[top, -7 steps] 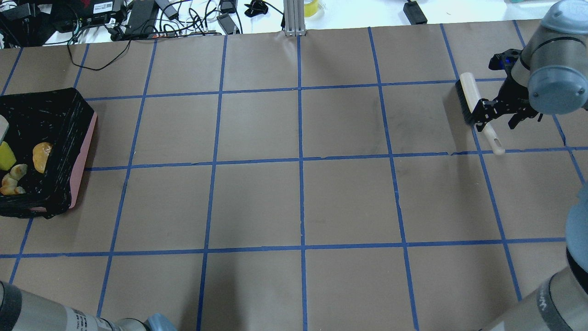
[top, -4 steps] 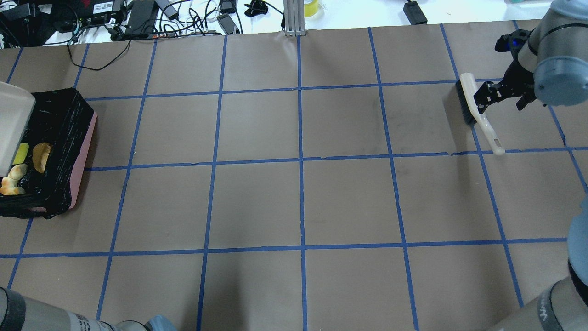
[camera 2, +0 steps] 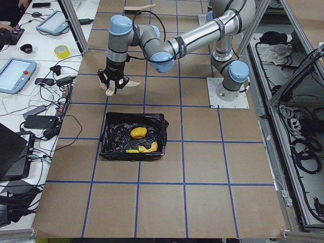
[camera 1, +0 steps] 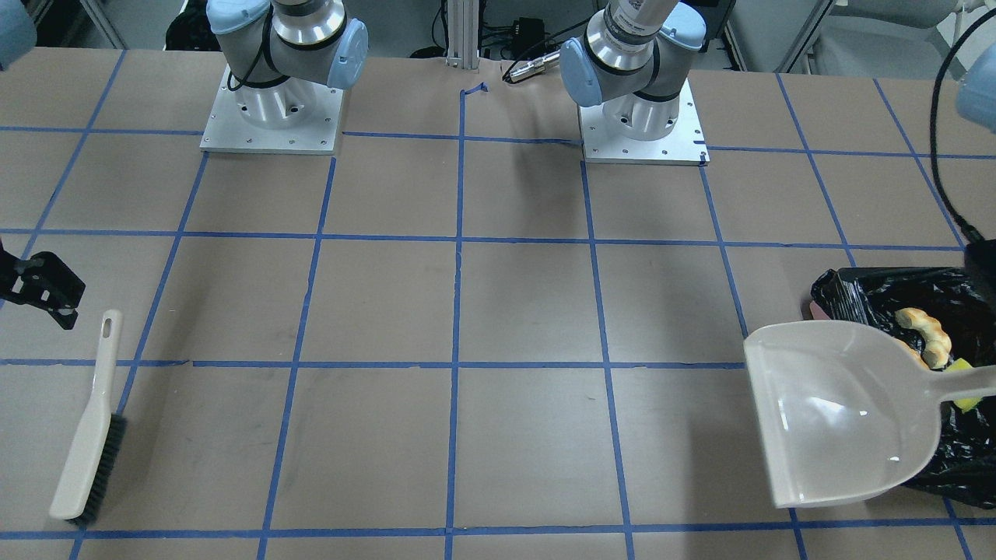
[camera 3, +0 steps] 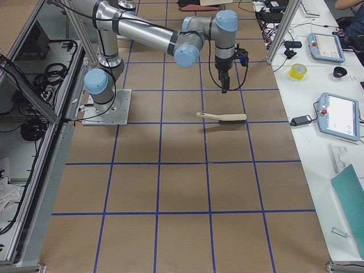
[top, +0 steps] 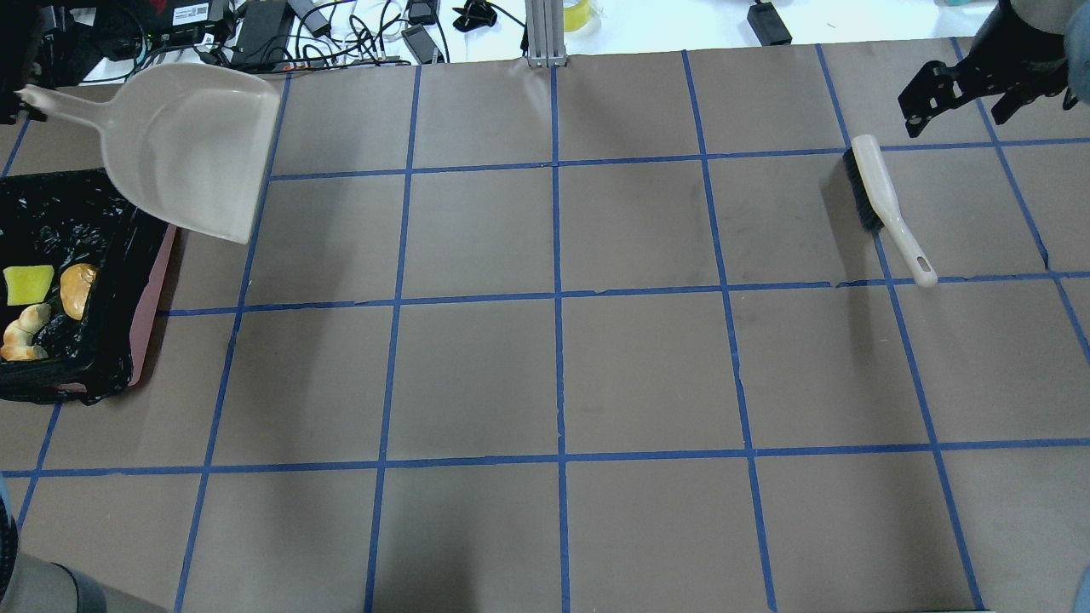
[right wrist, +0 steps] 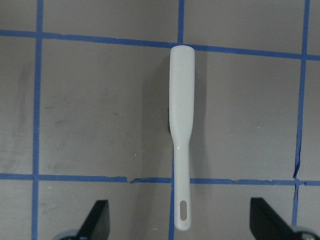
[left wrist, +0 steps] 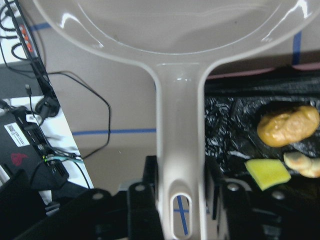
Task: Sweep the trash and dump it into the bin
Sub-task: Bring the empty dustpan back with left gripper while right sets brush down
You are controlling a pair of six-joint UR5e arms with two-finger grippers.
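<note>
Covering table (camera 1: 529, 311): brown paper (top: 647, 375) w/ blue tape grid (top: 559, 375); L tool (left wrist: 181, 200) clamped on dustpan (top: 192, 145), R tool (right wrist: 182, 222) wide open, empty.

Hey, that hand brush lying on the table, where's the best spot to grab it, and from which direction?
Grip the brush by its slim handle, just behind the wider head, coming straight down from above. It seems to rest bristles down, back up, so the handle's narrow sides are free to close across; the head is broader.

Trash (top: 38, 311) in the bin (top: 156, 294) at the table's (top: 553, 375) left end, dustpan (top: 192, 149) nearby, brush (top: 886, 204) lying far right.
</note>
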